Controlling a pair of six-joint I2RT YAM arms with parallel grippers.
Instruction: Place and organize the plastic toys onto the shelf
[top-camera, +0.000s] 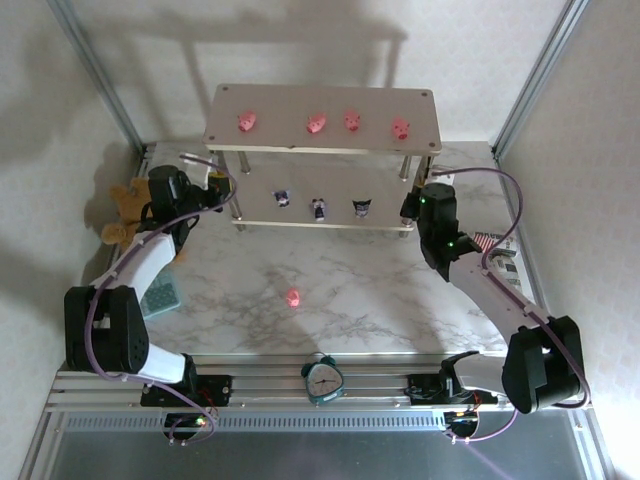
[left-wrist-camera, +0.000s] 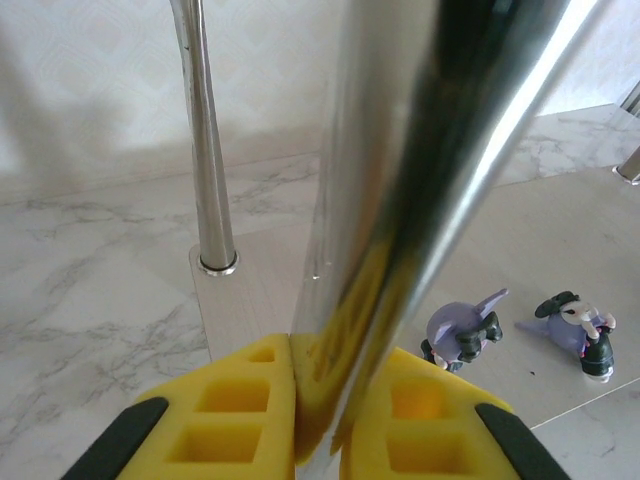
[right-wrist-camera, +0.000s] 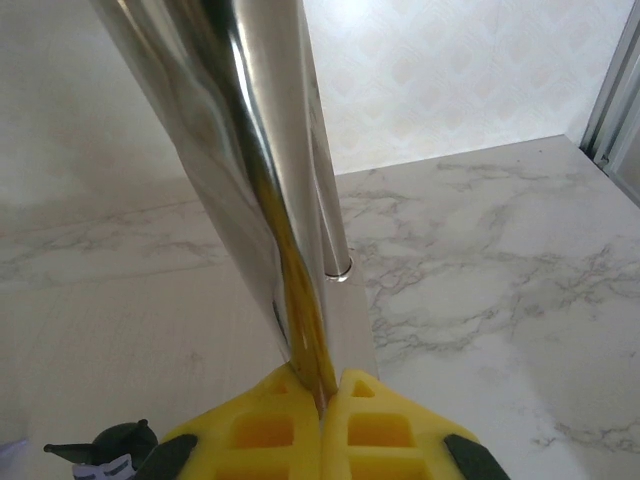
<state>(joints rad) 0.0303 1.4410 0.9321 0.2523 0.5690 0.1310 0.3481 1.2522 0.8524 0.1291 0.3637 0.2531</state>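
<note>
- Shelf (top-camera: 280, 105) stands at the far middle of the marble table (top-camera: 380, 290), between our two arms.
- We see the left gripper (top-camera: 224, 184) at the shelf's front-left leg (left-wrist-camera: 420, 200). In the left wrist view its yellow fingers (left-wrist-camera: 235, 405) sit on either side of that silver leg and press against it.
- The right gripper (top-camera: 410, 206) is at the front-right leg (right-wrist-camera: 250, 150). Its yellow fingers (right-wrist-camera: 385, 430) are almost together, with the leg pinched between their tips.
- Four pink pigs (top-camera: 316, 124) stand in a row on the top board.
- Three purple-and-white figurines (top-camera: 319, 208) line the lower board, and the left wrist camera shows two lying just beyond the clamped leg.
- One pink pig (top-camera: 293, 297) lies alone on the table in front of the shelf, well apart from both grippers.
</note>
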